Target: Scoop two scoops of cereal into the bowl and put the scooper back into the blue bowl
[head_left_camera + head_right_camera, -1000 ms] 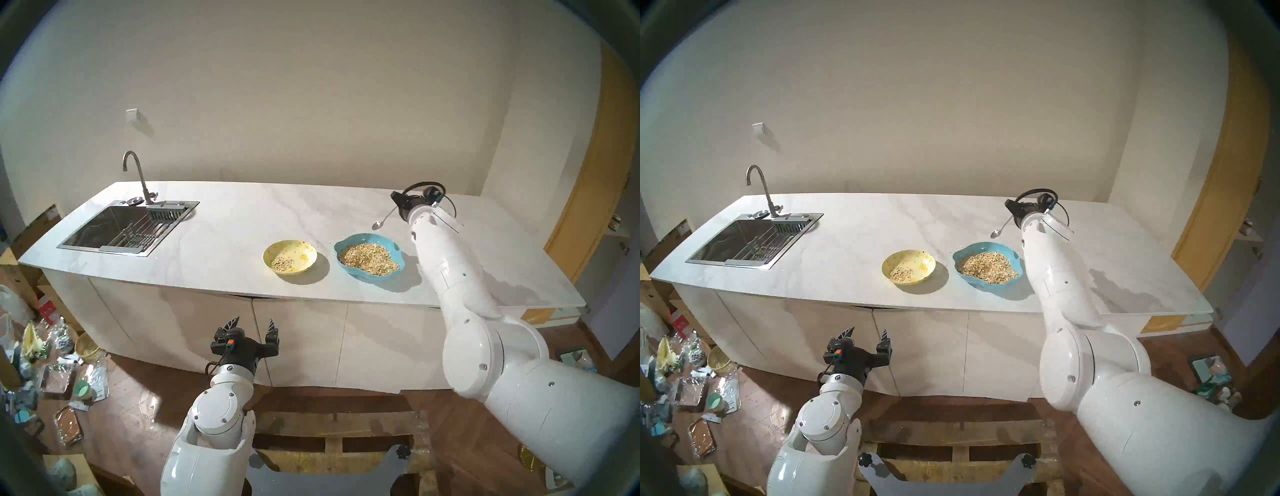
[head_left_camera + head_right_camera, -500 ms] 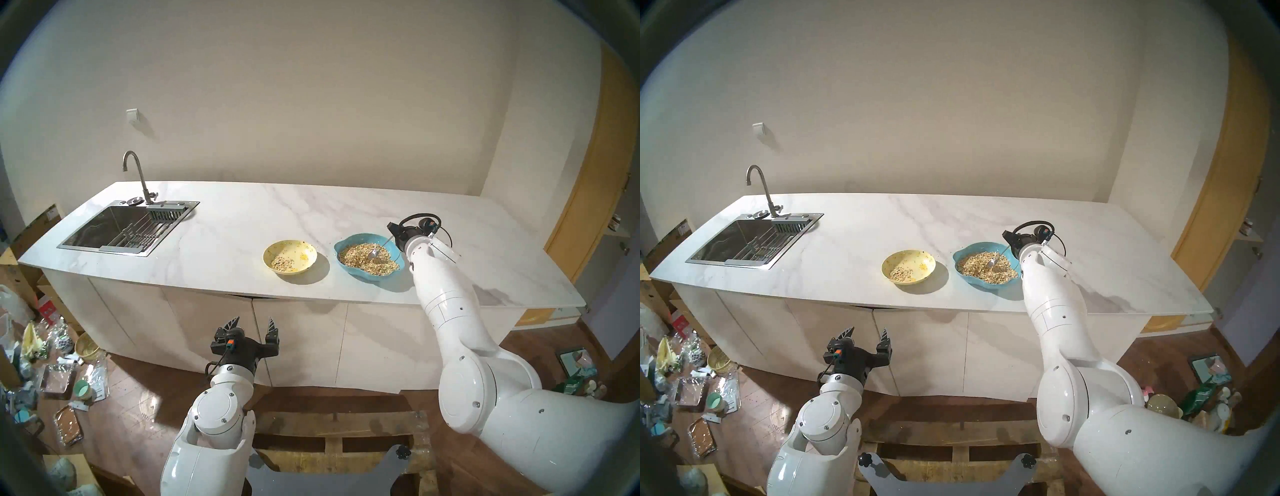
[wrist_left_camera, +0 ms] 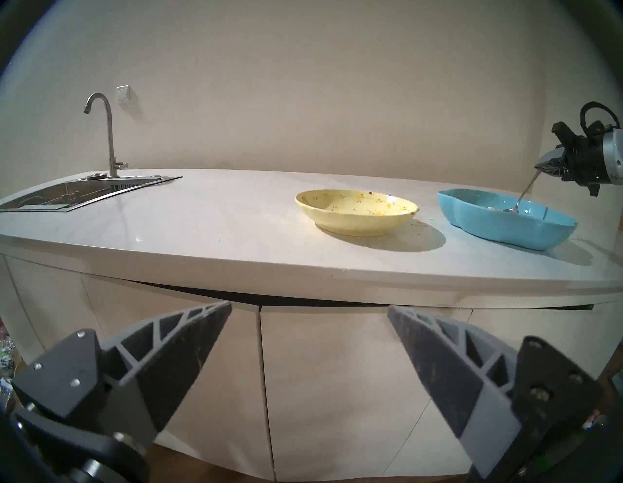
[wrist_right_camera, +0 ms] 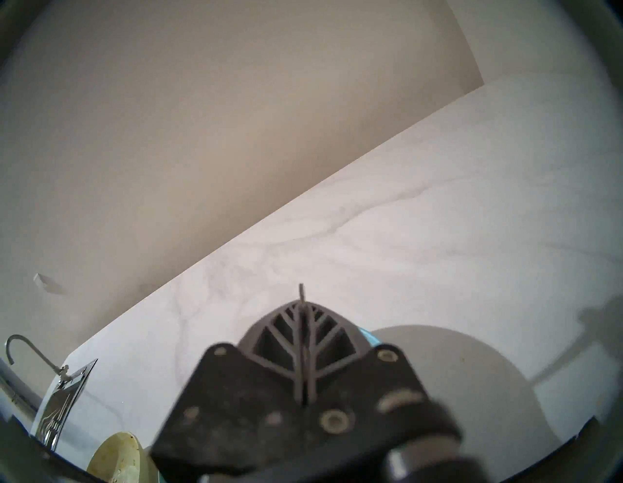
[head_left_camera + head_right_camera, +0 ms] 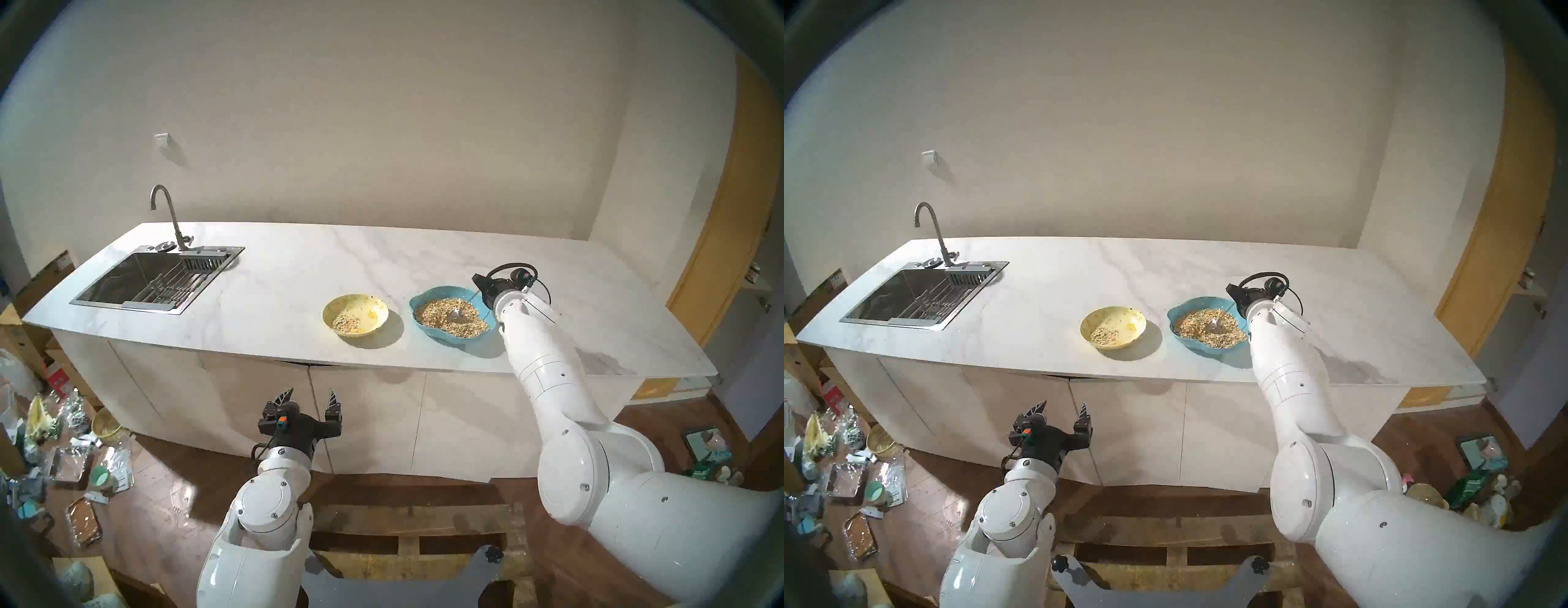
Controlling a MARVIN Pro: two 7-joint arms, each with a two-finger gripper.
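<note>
Sink with faucet sits at the far left of the counter. Below the counter edge our left gripper hangs in front of the cabinet doors, fingers spread wide, holding nothing (the left wrist view confirms the gap). On the counter, the bowl, pale yellow, has a small patch of cereal on its near-left side. Just right of it, close but apart, is the blue bowl, with the main heap of cereal in it. The scooper slants down from upper right, its spoon end in the cereal. Our right gripper is above the blue bowl's far-right rim, fingers pressed together on the scooper's handle, whose tip pokes out past them in the right wrist view.
</note>
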